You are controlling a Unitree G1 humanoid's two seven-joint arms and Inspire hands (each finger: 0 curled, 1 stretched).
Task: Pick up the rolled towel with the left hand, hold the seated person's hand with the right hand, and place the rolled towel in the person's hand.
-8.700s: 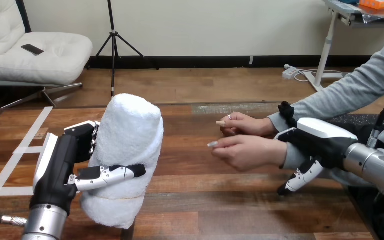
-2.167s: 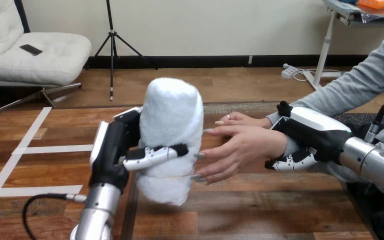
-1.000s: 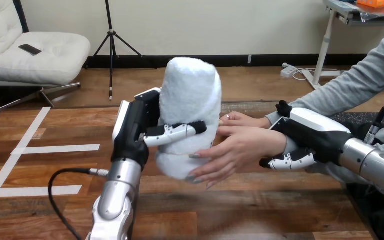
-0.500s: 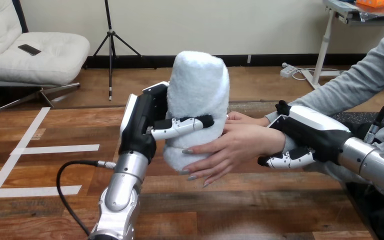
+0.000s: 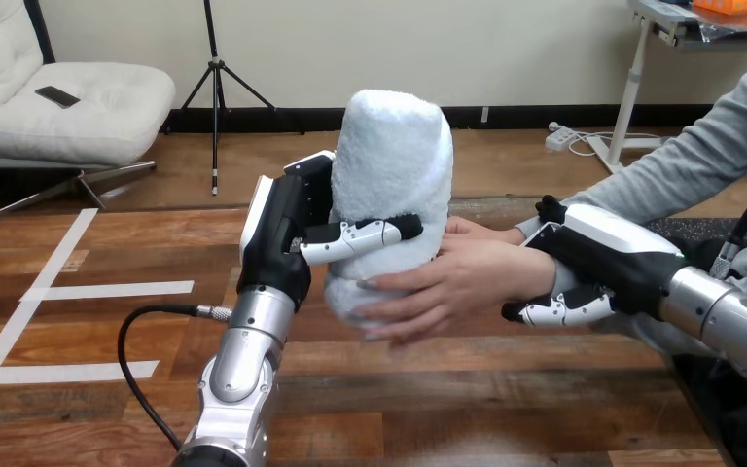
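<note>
A white rolled towel (image 5: 391, 165) stands upright above the table's middle, held by my left hand (image 5: 287, 233), whose thumb and fingers curl round its lower half. The person's hand (image 5: 438, 287) reaches in from the right and wraps its fingers round the towel's bottom end. My right hand (image 5: 603, 258) sits over that hand's wrist, with its fingers curled under the wrist. A second hand of the person (image 5: 477, 230) is held just behind, partly hidden by the towel.
Strips of white tape (image 5: 68, 290) mark the wooden table (image 5: 467, 399) at the left. A black cable (image 5: 146, 360) loops from my left forearm over the table. The person's grey sleeve (image 5: 700, 165) comes in from the upper right.
My left hand has carried the towel further right and slightly up into the person's hand. The person's fingers have closed round its bottom end. My right hand has stayed at the wrist.
</note>
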